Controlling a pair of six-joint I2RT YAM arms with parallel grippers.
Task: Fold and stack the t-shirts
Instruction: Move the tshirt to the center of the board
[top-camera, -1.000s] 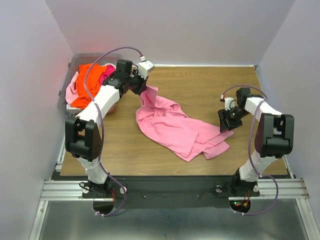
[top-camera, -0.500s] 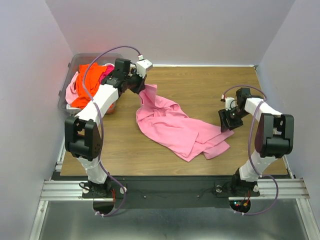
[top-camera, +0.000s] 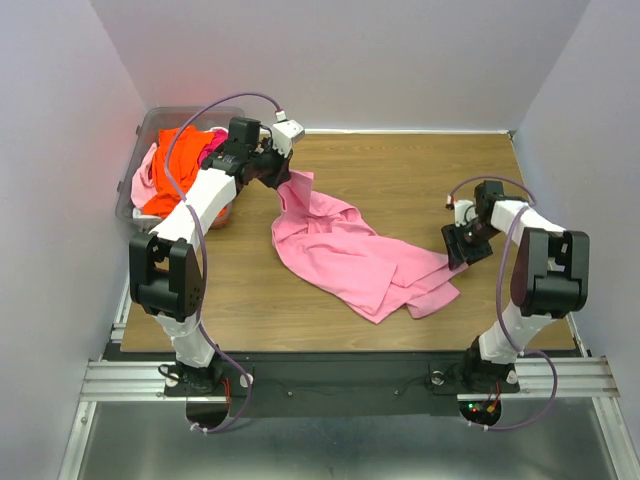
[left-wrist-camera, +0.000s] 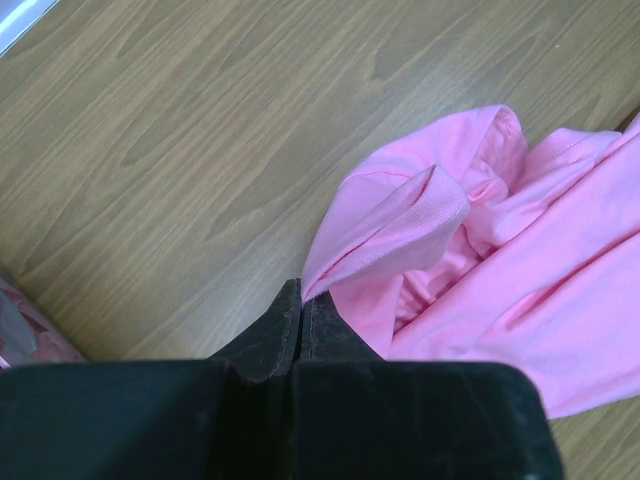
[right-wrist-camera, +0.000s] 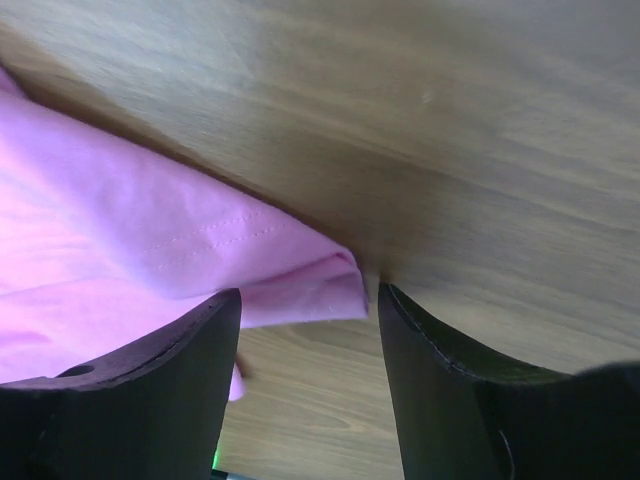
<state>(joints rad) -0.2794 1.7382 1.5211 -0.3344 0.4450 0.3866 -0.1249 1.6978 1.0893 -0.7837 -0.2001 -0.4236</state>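
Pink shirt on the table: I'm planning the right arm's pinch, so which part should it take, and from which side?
Take the stitched hem corner of the pink shirt, coming in low from the table's right side. That corner lies flat on the table and points between the fingers of the open right gripper, while the left gripper pinches the opposite end.

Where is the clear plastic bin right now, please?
In the top view, the clear plastic bin sits at the far left corner of the wooden table, left of the light pink cotton t-shirt.
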